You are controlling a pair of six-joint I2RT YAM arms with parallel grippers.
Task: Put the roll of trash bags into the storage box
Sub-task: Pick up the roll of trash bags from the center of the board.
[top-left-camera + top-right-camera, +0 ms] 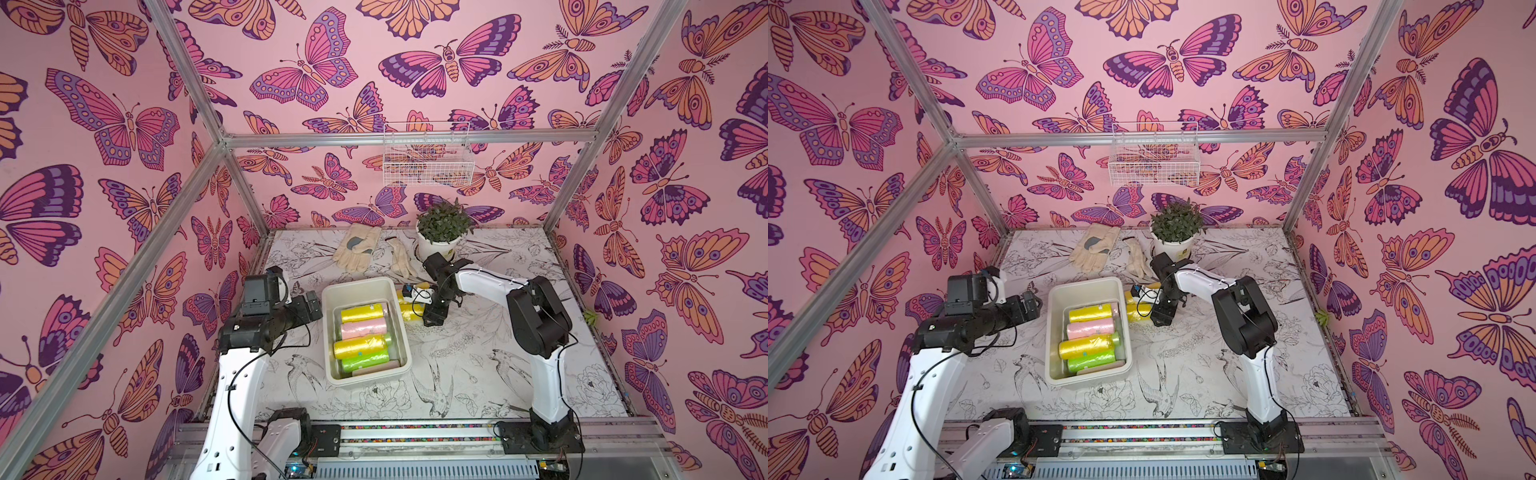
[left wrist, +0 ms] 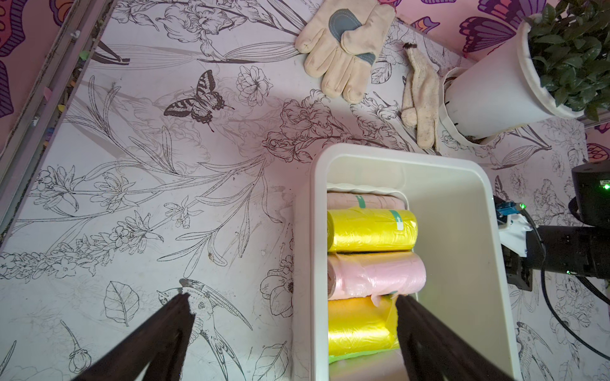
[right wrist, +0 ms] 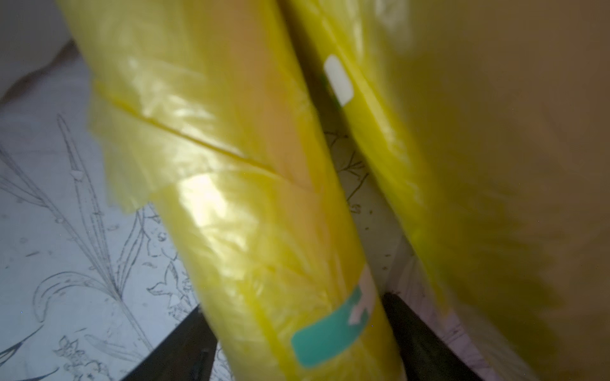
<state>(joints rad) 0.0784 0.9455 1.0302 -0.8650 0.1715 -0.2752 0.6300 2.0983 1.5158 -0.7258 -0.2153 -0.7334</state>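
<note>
Yellow roll of trash bags (image 3: pixel 251 211) outside storage box (image 1: pixel 361 296), on tabletop (image 1: pixel 478 353) at box's 2 o'clock, second yellow roll (image 3: pixel 462 198) just beside. Top views hide right end effector (image 3: pixel 293 306) tips; right wrist view shows fingers flanking roll, grip unclear. Left wrist view alone shows left end effector (image 2: pixel 293 298) spread wide, empty, at box's 10 o'clock

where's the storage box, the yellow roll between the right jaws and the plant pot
storage box (image 1: pixel 360 296), in a top view, bare far inner wall
yellow roll (image 3: pixel 264 231), right wrist view, its wrapped side
plant pot (image 1: pixel 436 247), in a top view, white side wall
</note>
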